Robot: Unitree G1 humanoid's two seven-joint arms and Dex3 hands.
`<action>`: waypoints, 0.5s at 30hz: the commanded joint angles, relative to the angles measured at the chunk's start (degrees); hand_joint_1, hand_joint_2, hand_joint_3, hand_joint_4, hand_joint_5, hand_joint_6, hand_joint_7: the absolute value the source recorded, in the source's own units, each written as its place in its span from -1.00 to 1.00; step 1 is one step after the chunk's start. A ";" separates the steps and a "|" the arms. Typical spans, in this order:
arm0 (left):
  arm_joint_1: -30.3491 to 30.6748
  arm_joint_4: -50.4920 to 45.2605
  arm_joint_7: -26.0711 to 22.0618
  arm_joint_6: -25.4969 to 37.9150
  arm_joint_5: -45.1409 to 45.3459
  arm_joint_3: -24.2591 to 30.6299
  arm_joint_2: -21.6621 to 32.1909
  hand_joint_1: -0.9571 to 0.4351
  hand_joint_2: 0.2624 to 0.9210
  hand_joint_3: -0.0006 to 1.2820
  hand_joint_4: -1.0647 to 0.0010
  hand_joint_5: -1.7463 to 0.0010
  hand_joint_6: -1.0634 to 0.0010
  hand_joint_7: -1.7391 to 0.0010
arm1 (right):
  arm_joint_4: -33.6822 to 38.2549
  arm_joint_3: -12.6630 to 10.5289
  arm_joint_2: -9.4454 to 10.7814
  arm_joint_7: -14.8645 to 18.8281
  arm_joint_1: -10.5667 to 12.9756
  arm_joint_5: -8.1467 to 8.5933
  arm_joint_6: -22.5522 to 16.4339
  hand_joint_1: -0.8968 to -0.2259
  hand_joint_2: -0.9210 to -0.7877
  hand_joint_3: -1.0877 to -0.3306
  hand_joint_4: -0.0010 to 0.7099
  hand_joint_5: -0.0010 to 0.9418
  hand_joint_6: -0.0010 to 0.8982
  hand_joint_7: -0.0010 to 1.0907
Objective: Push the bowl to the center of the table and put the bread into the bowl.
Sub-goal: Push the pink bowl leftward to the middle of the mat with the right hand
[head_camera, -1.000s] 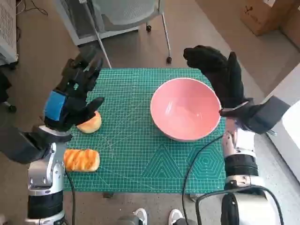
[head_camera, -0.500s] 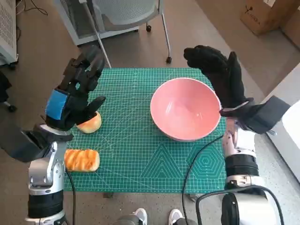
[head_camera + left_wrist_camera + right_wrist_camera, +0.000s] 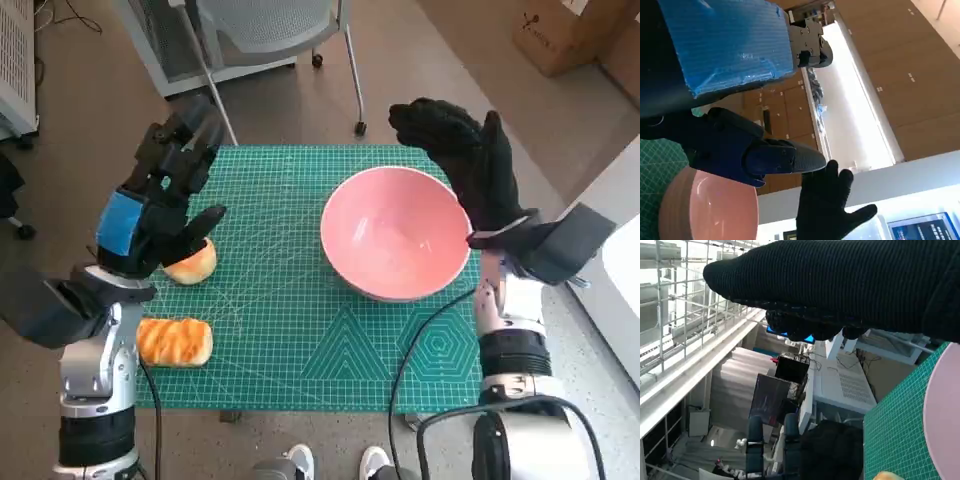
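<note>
A pink bowl (image 3: 395, 232) stands on the right half of the green cutting mat (image 3: 300, 330). My right hand (image 3: 470, 165) is raised beside the bowl's far right rim, fingers spread, holding nothing. Two pieces of bread lie at the mat's left side: a round bun (image 3: 192, 263) partly under my left hand, and a striped orange loaf (image 3: 174, 341) near the front left corner. My left hand (image 3: 160, 200) hovers above the bun with its fingers apart and empty. The left wrist view shows the bowl (image 3: 705, 210) and the gloved right hand (image 3: 832, 207) beyond it.
An office chair base (image 3: 270, 40) stands behind the table. A cardboard box (image 3: 560, 30) sits on the floor at the far right. A cable (image 3: 420, 335) crosses the mat's front right corner. Shoes (image 3: 330, 463) show below the front edge.
My left hand has stayed in place over the bun. The right hand has barely shifted. Bowl and both breads have not moved.
</note>
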 commanded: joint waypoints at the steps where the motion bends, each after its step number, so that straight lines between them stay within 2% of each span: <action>1: 0.49 -1.17 0.37 0.48 0.43 -0.28 0.17 -0.44 1.00 -0.49 0.77 1.00 1.00 0.55 | 2.68 -1.22 -1.87 1.18 0.89 0.76 0.15 -0.39 -1.00 0.08 -0.46 -1.00 -0.23 -0.99; 3: 0.58 -1.16 0.39 0.45 0.42 -0.26 0.22 -0.44 1.00 -0.49 0.76 1.00 1.00 0.55 | 4.36 -2.19 -2.96 1.53 0.46 1.15 -0.24 -0.40 -1.00 0.08 -0.47 -1.00 -0.23 -0.99; 7: 0.96 -1.40 0.44 0.49 0.30 -0.05 0.36 -0.45 1.00 -0.50 0.76 0.99 1.00 0.55 | 9.24 -4.11 -5.13 -1.02 -0.52 0.49 -2.63 -0.39 -1.00 0.07 -0.48 -1.00 -0.28 -1.00; 11: 1.61 -1.94 0.48 0.48 0.14 0.20 0.44 -0.45 1.00 -0.50 0.76 0.99 1.00 0.54 | 14.32 -5.33 -6.92 -6.84 -1.07 -1.21 -4.36 -0.37 -1.00 0.04 -0.52 -1.00 -0.32 -1.00; 15: 2.28 -2.05 0.48 0.06 0.22 0.49 0.52 -0.44 1.00 -0.51 0.75 0.99 1.00 0.54 | 18.06 -5.36 -8.37 -12.57 -1.32 -3.28 -4.15 -0.33 -1.00 -0.03 -0.64 -1.00 -0.36 -1.00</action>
